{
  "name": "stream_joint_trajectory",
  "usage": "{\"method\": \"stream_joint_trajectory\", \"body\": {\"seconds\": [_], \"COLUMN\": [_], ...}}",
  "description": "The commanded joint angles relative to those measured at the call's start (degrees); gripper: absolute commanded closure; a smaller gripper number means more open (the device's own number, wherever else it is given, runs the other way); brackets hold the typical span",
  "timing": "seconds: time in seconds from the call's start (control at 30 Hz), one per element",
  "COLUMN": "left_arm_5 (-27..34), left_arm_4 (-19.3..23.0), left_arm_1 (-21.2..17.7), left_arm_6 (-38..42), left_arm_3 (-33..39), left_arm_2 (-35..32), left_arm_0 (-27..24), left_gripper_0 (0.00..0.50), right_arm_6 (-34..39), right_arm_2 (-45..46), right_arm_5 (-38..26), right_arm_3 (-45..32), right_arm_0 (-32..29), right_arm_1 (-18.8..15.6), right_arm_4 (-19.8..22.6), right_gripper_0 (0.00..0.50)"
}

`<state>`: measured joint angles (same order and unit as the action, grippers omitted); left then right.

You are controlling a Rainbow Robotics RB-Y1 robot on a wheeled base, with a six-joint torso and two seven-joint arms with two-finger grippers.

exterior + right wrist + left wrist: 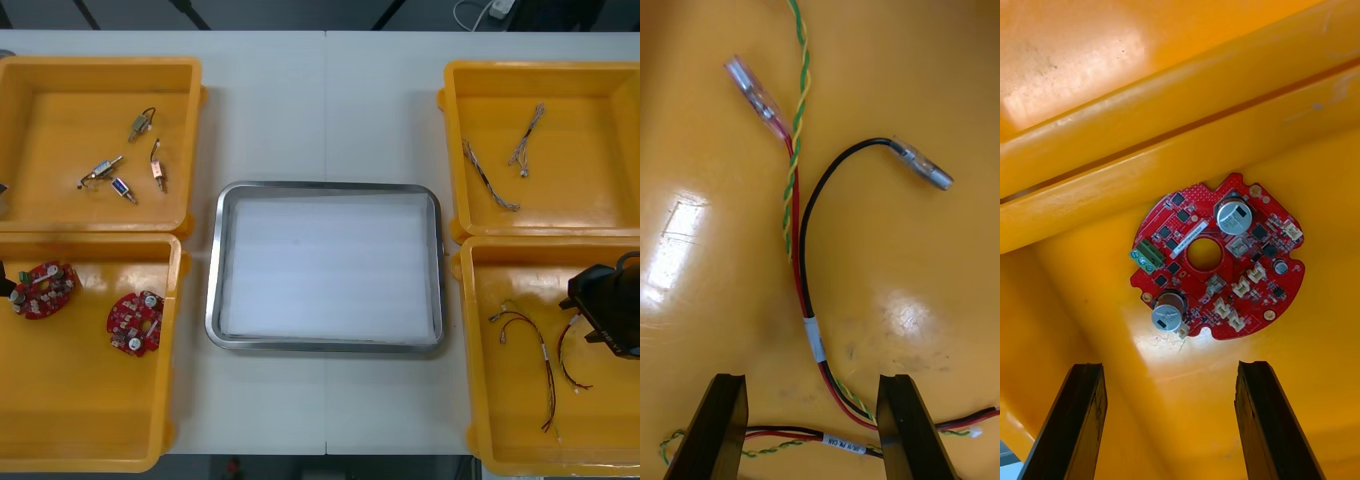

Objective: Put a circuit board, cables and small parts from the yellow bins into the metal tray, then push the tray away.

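Right tool (811, 386) open, straddling the red-and-black cable (806, 300) — drop straight, pinch near the white sleeve (813, 339). Left tool (1169, 369) open, circuit board (1217, 255) just ahead of it — advance before closing.

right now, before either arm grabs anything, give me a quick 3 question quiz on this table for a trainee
1. True or false: the metal tray already has something in it.
2. The left gripper is open, facing a board. How many circuit boards lie in the left near bin? A) one B) two C) three
3. Fill in: the right gripper hangs open over ____ in the right near bin.

Key: 1 false; 2 B; 3 cables
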<state>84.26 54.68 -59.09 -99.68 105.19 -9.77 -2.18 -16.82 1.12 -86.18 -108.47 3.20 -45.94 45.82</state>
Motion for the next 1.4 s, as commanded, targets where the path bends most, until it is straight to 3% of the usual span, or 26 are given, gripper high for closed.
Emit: {"method": "stream_joint_trajectory", "body": {"seconds": [0.03, 0.7, 0.73, 0.83, 0.97, 1.3, 1.4], "left_arm_5": [-2.5, -7.0, -7.2, -7.3, -9.5, -10.6, -11.1], "left_arm_4": [-0.5, 0.2, 0.2, 0.5, 1.4, 2.0, 2.4], "left_arm_1": [-2.9, -2.6, -2.6, -2.6, -2.6, -2.6, -2.6], "left_arm_6": [1.2, 0.5, 0.5, 0.5, 0.3, 0.2, 0.4], "left_arm_3": [-1.7, -5.7, -6.0, -6.8, -8.9, -10.4, -11.0], "left_arm_2": [1.3, 4.4, 4.6, 5.5, 6.3, 7.3, 7.8], "left_arm_0": [-1.8, -2.3, -2.3, -2.8, -2.8, -3.0, -3.0], "left_gripper_0": [0.0, 0.0, 0.0, 0.0, 0.0, 0.0, 0.0], "right_arm_6": [-2.6, -4.6, -4.6, -4.6, -4.8, -5.9, -6.6], "right_arm_2": [-1.3, -4.0, -4.1, -4.1, -4.2, -3.4, -0.8], "right_arm_5": [0.6, 3.8, 3.9, 3.9, 4.0, 2.9, -0.9], "right_arm_3": [0.5, 4.1, 4.1, 4.1, 4.1, 3.1, -0.2], "right_arm_0": [-0.7, -0.7, -0.7, -0.7, -0.7, -0.6, -0.6], "right_arm_1": [2.2, 3.1, 3.1, 3.0, 3.1, 2.7, 2.5], "right_arm_4": [-1.5, -3.3, -3.3, -3.4, -3.5, -4.0, -4.5], "right_gripper_0": [0.0, 0.0, 0.057, 0.293, 0.493, 0.5, 0.5]}}
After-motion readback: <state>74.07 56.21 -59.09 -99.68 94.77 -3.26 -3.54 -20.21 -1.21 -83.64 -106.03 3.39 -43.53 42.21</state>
